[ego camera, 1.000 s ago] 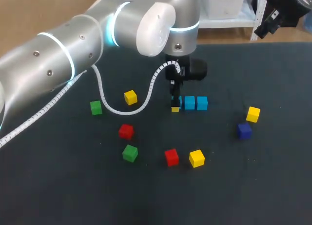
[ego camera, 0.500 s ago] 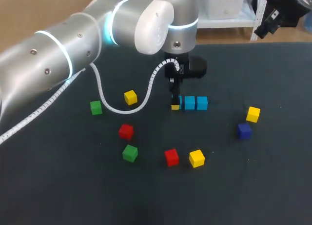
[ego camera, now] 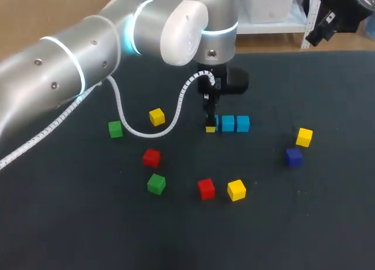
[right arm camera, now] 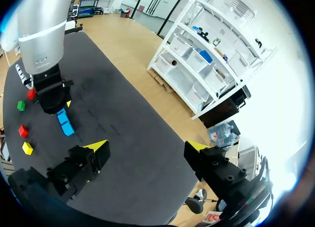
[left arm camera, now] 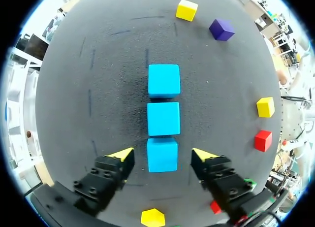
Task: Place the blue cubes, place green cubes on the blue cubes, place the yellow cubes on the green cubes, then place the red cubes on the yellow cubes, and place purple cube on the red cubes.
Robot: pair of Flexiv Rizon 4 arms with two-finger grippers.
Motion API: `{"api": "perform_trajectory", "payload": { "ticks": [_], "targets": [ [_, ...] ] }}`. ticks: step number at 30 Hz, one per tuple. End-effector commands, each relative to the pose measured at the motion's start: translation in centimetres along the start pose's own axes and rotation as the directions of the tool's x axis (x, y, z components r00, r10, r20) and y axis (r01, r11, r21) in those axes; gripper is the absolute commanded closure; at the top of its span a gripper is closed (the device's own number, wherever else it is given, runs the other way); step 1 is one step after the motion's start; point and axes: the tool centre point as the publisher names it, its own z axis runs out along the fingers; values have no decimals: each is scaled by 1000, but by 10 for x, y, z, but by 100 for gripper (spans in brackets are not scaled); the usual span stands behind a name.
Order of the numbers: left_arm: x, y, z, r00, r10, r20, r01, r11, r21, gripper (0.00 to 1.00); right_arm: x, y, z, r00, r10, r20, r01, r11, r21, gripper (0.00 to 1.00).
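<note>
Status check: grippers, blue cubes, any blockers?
Left gripper open, fingers either side of the end blue cube in the row of three, not touching. Right gripper open, empty, away from the cubes. Green cubes loose, nothing stacked yet.

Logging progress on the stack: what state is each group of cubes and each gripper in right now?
blue cubes: three in a row, nothing on top.
left gripper: open, straddling the nearest of the row, not touching it.
right gripper: open, empty.
green cubes: two, loose, unstacked.
yellow cubes: three, loose, unstacked.
red cubes: two, loose, unstacked.
purple cube: loose, unstacked.
</note>
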Motion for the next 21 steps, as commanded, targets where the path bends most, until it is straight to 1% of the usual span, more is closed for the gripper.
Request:
{"api": "perform_trajectory", "payload": {
  "ticks": [1,6,10,13,17,21],
  "targets": [
    [3,-5,-4,1000,8,7,-8,1000,-9,0,1,2,0,1000,2,3,-2,1000,8,0],
    [16,-19,-21,1000,-10,-2,10,999,-36,0,1,2,0,1000,2,3,-2,1000,8,0],
    [28,-31,-33,999,-34,-27,33,999,-36,0,1,2,0,1000,2,3,-2,1000,8,0],
    [36,-40,-42,999,-31,-25,30,999,-44,0,1,2,0,1000,2,3,-2,1000,8,0],
    [48,-53,-55,998,-62,-31,60,995,-79,0,1,2,0,1000,2,3,-2,1000,8,0],
    [60,-61,-61,997,-76,-19,73,992,-99,0,1,2,0,1000,2,3,-2,1000,8,0]
  ]
}}
